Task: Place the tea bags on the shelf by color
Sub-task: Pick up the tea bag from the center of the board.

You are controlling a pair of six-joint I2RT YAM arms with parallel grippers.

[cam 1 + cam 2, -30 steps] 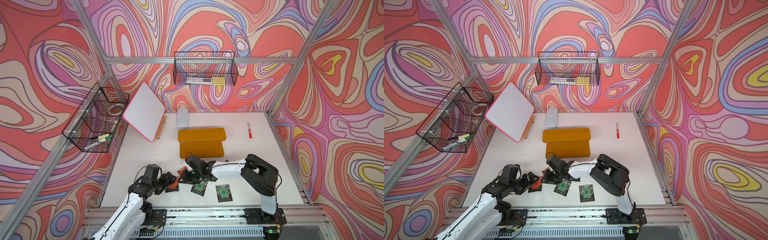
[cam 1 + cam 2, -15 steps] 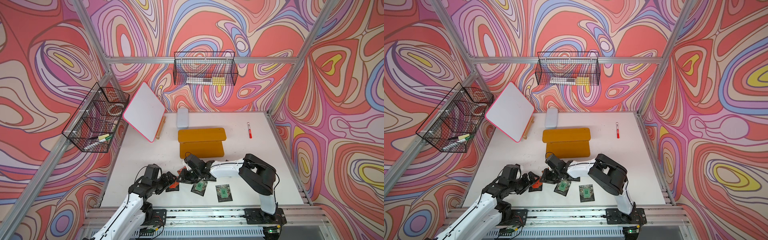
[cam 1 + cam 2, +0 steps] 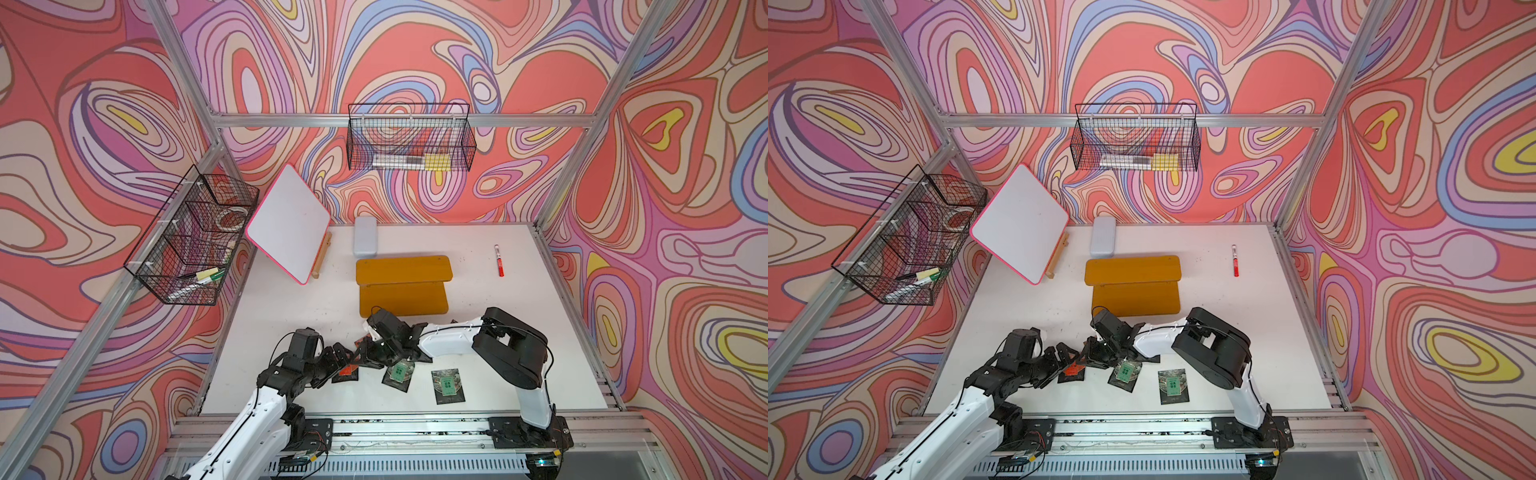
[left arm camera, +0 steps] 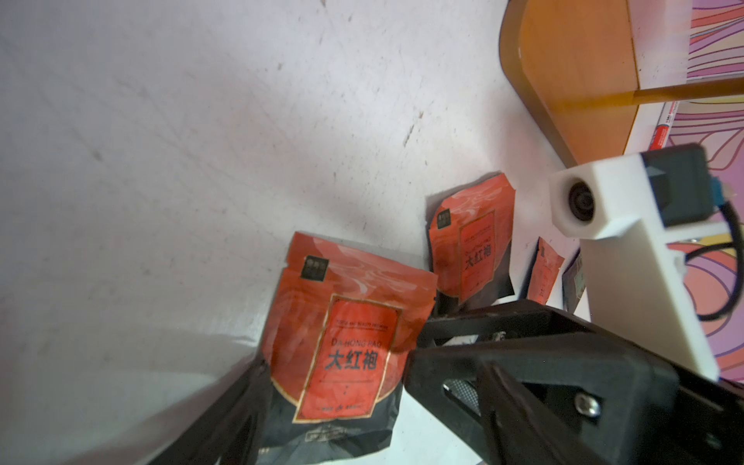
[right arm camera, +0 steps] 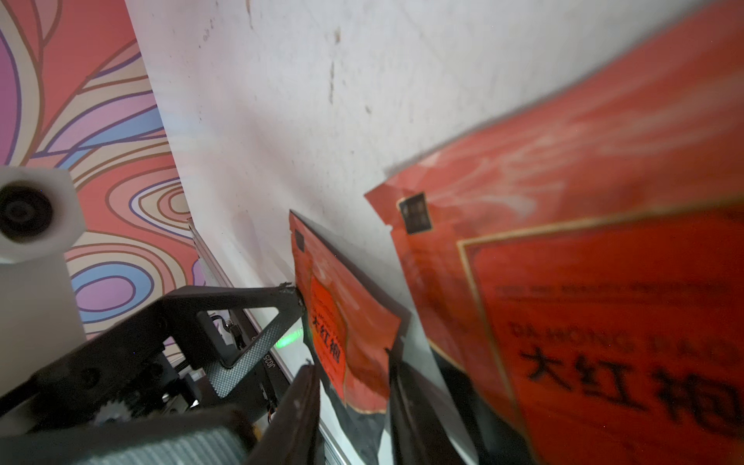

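White tabletop [image 3: 291, 316], scuffed, boxed in by swirl-patterned walls. A metal rail [image 3: 415, 419] runs along the near edge.

- The tea bags in view all lie on the strip between the rail and the shelf [image 3: 403, 299].
- Green tea bag [image 3: 447, 385] lies flat, closest to the rail, in front of the shelf's right half, with open table to its right.
- Second green tea bag [image 3: 399, 372] sits just left of it, at the right arm's wrist.
- Both arms crowd together in front of the shelf's left end.
- Left gripper [image 4: 338, 362] is spread wide, its fingers either side of an orange tea bag [image 4: 346, 342] lying face up.
- Right gripper [image 5: 350, 362] is narrow, with an orange bag between its fingertips, seemingly the same one. Pinched or not, I cannot tell.
- Two more orange bags lie just short of the shelf's near left corner.
- Open white surface flanks the shelf on both sides.
- Red marker [image 3: 500, 261] lies right of the shelf, well apart.
- Grey case [image 3: 365, 237] sits just behind its left end.
- Whiteboard [image 3: 286, 232] leans further left.
- Wire baskets [image 3: 409, 141] hang on the walls.
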